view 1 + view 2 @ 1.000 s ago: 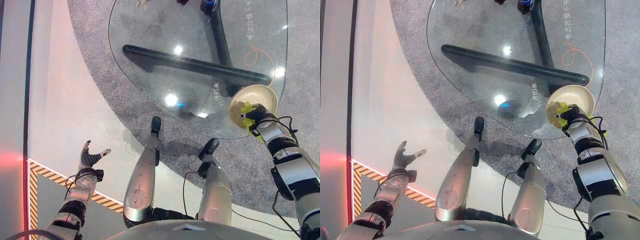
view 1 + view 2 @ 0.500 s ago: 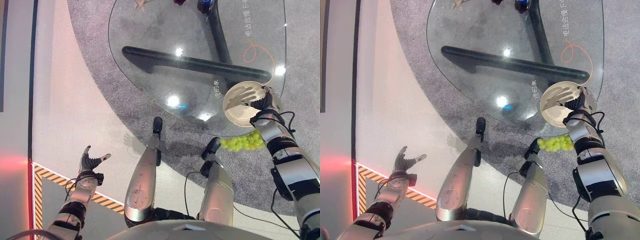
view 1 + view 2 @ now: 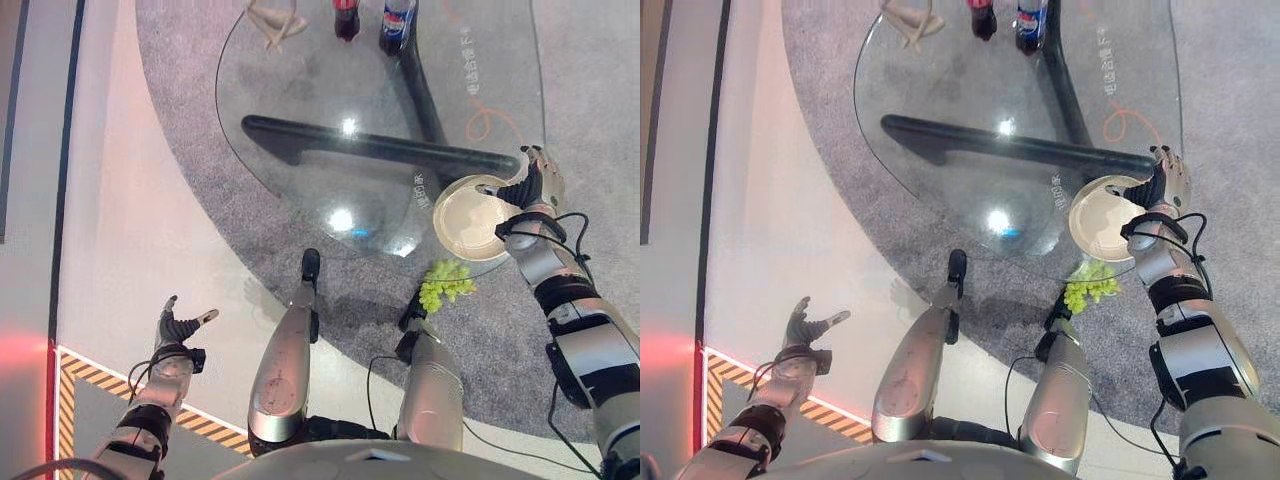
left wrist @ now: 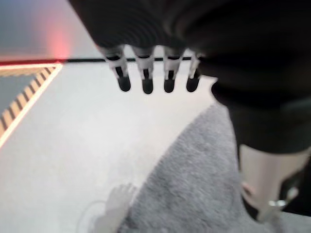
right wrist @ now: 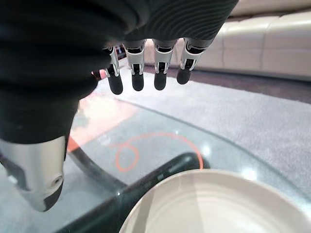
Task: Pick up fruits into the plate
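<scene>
A bunch of green grapes [image 3: 445, 283] is off the plate, just past the glass table's near edge over the grey carpet; I cannot tell whether it rests there or is in the air. The cream plate [image 3: 467, 217] sits empty at the table's right near rim. My right hand [image 3: 535, 180] hovers open at the plate's far right side, its fingers [image 5: 146, 73] pointing out past the plate rim [image 5: 204, 194]. My left hand [image 3: 178, 325] hangs open low on the left, with its fingers [image 4: 146, 77] over the pale floor.
The round glass table [image 3: 300, 90] rests on a dark crossed base [image 3: 370, 145]. Two dark bottles [image 3: 345, 18] [image 3: 396, 20] and a pale object [image 3: 272, 22] stand at its far edge. A striped floor marking [image 3: 75, 375] runs lower left.
The grapes left the plate, dropped past the table's near edge and drifted left. My right hand opened and moved to the plate's far side. The camera shifted a little.
</scene>
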Tool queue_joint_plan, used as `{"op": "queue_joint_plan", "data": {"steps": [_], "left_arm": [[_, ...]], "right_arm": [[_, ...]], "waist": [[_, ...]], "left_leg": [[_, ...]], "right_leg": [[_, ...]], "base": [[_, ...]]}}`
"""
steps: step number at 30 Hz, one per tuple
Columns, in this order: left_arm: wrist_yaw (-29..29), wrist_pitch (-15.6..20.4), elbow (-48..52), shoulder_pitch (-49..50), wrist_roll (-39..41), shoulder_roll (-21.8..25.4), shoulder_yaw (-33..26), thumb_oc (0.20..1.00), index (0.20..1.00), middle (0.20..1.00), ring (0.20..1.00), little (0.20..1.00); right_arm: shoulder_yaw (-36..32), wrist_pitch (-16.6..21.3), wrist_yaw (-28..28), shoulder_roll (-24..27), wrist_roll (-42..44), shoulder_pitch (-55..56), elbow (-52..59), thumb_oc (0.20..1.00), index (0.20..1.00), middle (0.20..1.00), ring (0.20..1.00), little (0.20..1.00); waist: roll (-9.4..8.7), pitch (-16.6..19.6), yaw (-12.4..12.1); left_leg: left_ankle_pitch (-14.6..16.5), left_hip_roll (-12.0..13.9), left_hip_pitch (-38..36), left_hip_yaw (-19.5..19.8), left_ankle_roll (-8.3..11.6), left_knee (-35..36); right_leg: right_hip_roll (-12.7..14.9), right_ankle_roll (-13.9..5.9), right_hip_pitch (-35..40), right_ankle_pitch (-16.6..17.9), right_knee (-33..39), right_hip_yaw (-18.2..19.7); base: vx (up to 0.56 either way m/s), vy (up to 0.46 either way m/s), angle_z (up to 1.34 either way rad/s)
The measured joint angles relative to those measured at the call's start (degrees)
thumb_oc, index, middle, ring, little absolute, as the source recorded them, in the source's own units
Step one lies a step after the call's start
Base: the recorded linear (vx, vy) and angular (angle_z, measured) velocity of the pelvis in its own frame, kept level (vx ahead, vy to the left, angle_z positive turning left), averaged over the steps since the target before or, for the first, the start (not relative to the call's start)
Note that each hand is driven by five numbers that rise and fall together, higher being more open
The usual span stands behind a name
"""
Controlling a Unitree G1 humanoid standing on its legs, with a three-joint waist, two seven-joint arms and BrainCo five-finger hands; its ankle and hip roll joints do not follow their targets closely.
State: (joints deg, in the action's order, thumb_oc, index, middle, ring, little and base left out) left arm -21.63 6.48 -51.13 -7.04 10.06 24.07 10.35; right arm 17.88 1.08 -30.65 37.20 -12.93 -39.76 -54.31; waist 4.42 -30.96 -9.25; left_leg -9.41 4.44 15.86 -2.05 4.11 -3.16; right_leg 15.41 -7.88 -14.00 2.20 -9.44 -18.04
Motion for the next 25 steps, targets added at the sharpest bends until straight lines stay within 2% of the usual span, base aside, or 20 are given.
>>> {"op": "queue_joint_plan", "data": {"steps": [3, 8, 11, 12, 14, 17, 20, 25], "left_arm": [[1.4, 0.1, -0.4, 0.0, 0.0, -0.1, 0.0, 1.000, 1.000, 1.000, 1.000, 1.000], [5.4, -0.5, -1.7, 0.1, -0.2, -0.6, -1.5, 1.000, 1.000, 1.000, 1.000, 1.000], [7.7, -2.5, -4.3, 0.5, -1.5, -1.3, -1.6, 1.000, 1.000, 1.000, 1.000, 1.000], [8.4, -3.6, -5.9, 1.3, -2.7, -2.0, -1.6, 1.000, 1.000, 1.000, 1.000, 1.000], [9.1, -4.2, -8.3, 2.2, -4.2, -2.3, -1.6, 1.000, 1.000, 1.000, 1.000, 1.000], [10.6, -5.8, -12.0, 2.6, -7.1, -2.8, -1.3, 1.000, 1.000, 1.000, 1.000, 1.000], [11.4, -6.4, -14.0, 2.5, -8.0, -3.9, -1.1, 1.000, 1.000, 1.000, 1.000, 1.000], [11.9, -6.5, -15.7, 2.9, -10.2, -6.0, -1.0, 1.000, 1.000, 1.000, 1.000, 1.000]], "right_arm": [[-0.2, 0.4, 0.4, 0.0, 0.8, 2.3, 1.2, 1.000, 1.000, 1.000, 1.000, 1.000], [-2.4, 1.6, 6.3, -1.5, 5.1, 8.4, 5.9, 1.000, 1.000, 1.000, 1.000, 1.000], [-3.5, 1.8, 12.4, -5.8, 7.7, 14.9, 6.4, 1.000, 1.000, 1.000, 1.000, 1.000], [-3.6, 1.8, 16.1, -8.3, 8.5, 20.1, 6.0, 1.000, 1.000, 1.000, 1.000, 1.000], [-3.5, 2.6, 19.4, -10.7, 8.6, 24.7, 4.4, 1.000, 1.000, 1.000, 1.000, 1.000], [-4.2, 2.2, 24.6, -14.3, 11.0, 30.5, -2.4, 1.000, 1.000, 1.000, 1.000, 1.000], [-4.7, 1.6, 27.8, -16.8, 12.3, 34.8, -8.1, 1.000, 1.000, 1.000, 1.000, 1.000], [-4.9, -0.3, 31.0, -18.5, 12.3, 39.7, -13.3, 1.000, 1.000, 1.000, 1.000, 1.000]], "waist": [[-0.16, 0.1, 1.1], [-1.13, 0.8, 2.6], [-2.66, 5.0, 3.7], [-3.78, 8.3, 4.4], [-5.10, 12.1, 5.4], [-6.98, 16.8, 7.3], [-7.17, 20.0, 9.0], [-6.25, 24.0, 10.7]], "left_leg": [[0.2, 0.5, -3.4, -0.6, -0.05, 1.4], [0.3, 1.3, -7.8, -2.0, 0.18, 3.8], [0.2, 1.8, -10.2, -2.7, 0.84, 5.8], [0.3, 2.0, -12.4, -3.3, 1.03, 7.2], [0.8, 2.3, -14.4, -4.1, 1.57, 8.2], [2.1, 2.9, -17.3, -5.8, 2.15, 8.2], [3.1, 3.4, -19.3, -6.5, 2.57, 8.3], [3.7, 3.6, -20.6, -7.8, 2.21, 8.3]], "right_leg": [[-0.7, 0.07, 3.4, 0.4, 2.1, 0.1], [-2.3, 0.10, 8.1, 2.6, 7.0, 0.4], [-3.2, 0.15, 10.5, 3.3, 9.8, 0.4], [-3.6, 0.11, 12.5, 3.4, 11.6, 0.4], [-4.1, 0.11, 14.5, 3.4, 13.4, 0.5], [-4.8, 0.03, 16.9, 3.4, 14.7, 1.7], [-5.2, -0.18, 18.5, 2.7, 14.7, 2.1], [-5.3, -0.21, 18.7, 2.7, 14.7, 3.8]], "base": [[0.07, 0.034, -0.09], [0.13, 0.025, -0.13], [0.13, 0.018, -0.11], [0.14, 0.024, -0.14], [0.13, 0.025, -0.17], [0.18, 0.019, -0.24], [0.14, 0.018, -0.14], [0.07, 0.018, -0.17]]}}
